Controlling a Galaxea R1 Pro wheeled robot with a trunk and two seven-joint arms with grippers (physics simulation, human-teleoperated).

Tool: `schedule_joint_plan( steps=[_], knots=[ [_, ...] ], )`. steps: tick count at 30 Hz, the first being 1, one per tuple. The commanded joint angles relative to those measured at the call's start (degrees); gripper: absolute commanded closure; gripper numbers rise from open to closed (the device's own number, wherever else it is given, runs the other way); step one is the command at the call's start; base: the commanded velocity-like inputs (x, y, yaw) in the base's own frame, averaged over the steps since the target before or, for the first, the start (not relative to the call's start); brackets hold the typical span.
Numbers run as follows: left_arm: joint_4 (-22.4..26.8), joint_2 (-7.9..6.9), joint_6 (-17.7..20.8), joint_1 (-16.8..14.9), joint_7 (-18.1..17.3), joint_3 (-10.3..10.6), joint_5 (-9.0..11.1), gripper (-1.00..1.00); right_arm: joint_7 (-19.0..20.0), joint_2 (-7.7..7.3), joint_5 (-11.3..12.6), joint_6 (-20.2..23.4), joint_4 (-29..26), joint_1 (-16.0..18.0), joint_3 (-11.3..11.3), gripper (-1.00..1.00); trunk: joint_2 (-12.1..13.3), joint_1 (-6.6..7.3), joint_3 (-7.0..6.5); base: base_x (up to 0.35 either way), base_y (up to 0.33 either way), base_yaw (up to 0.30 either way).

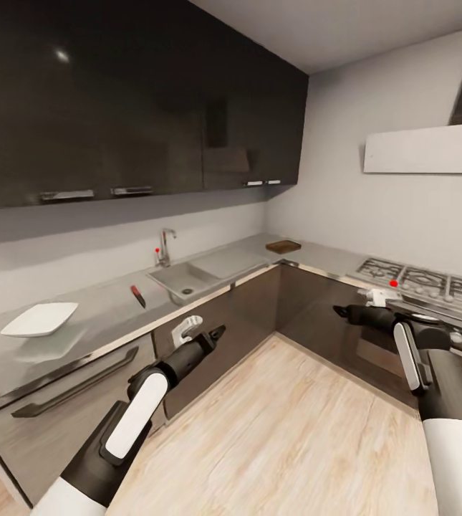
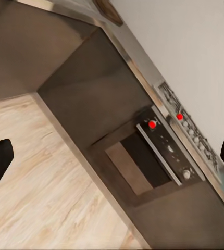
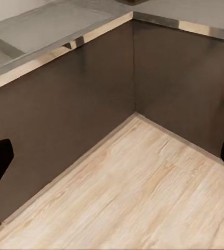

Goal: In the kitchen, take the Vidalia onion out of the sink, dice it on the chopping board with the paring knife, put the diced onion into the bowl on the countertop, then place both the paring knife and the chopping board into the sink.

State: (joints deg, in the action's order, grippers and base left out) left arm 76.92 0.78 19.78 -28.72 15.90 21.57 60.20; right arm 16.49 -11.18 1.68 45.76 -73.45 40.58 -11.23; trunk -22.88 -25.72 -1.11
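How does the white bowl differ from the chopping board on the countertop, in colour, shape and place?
The bowl is white, while the chopping board is dark brown. The bowl is raised with a squarish rim; the chopping board lies flat. The bowl stands left of the sink, near the paring knife; the chopping board lies in the far corner, right of the sink. Both rest on the countertop.

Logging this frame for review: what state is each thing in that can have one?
Left gripper: open, empty.
Right gripper: open, empty.
Sink: tap off, onion not visible.
Knife: flat on countertop.
Bowl: upright, empty.
Chopping board: flat, bare.
Cabinets: closed.
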Motion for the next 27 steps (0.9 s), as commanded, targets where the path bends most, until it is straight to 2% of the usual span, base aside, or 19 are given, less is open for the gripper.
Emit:
schedule_joint_plan(
  steps=[1,6,10,13,20,27],
  knots=[
    [0.1,-0.02,0.1,0.0,0.5,0.0,0.6,-1.0,0.0,0.01,0.2,0.3,0.0,0.0,-0.1,-1.0,0.0,-0.06,0.02,0.347,0.0,-0.178],
    [0.5,-0.36,1.0,0.1,0.7,-0.4,0.8,-1.0,0.2,0.02,0.2,-0.3,-0.4,-0.5,-0.2,-1.0,0.0,-0.06,0.02,0.347,0.0,-0.059],
    [0.5,-0.33,1.5,0.1,3.6,-0.5,1.0,-1.0,0.7,0.02,0.3,-0.7,-0.9,-0.9,0.2,-1.0,0.0,-0.06,0.02,0.347,0.0,-0.008],
    [0.5,-0.28,1.5,0.1,4.3,-0.6,1.0,-1.0,0.7,0.02,0.3,-0.7,-1.0,-1.0,0.3,-1.0,0.0,-0.06,0.02,0.347,0.0,-0.002],
    [0.4,-0.39,1.6,0.1,4.6,-0.6,0.9,-1.0,0.8,0.0,0.1,-0.8,-0.8,-1.1,0.5,-1.0,0.0,-0.06,0.02,0.347,-0.007,0.0],
    [0.3,-0.43,1.5,0.1,4.7,-0.6,0.9,-1.0,0.8,0.02,0.0,-1.2,-0.9,-1.1,0.6,-1.0,0.0,-0.06,0.02,0.346,-0.14,0.0]
  ],
)
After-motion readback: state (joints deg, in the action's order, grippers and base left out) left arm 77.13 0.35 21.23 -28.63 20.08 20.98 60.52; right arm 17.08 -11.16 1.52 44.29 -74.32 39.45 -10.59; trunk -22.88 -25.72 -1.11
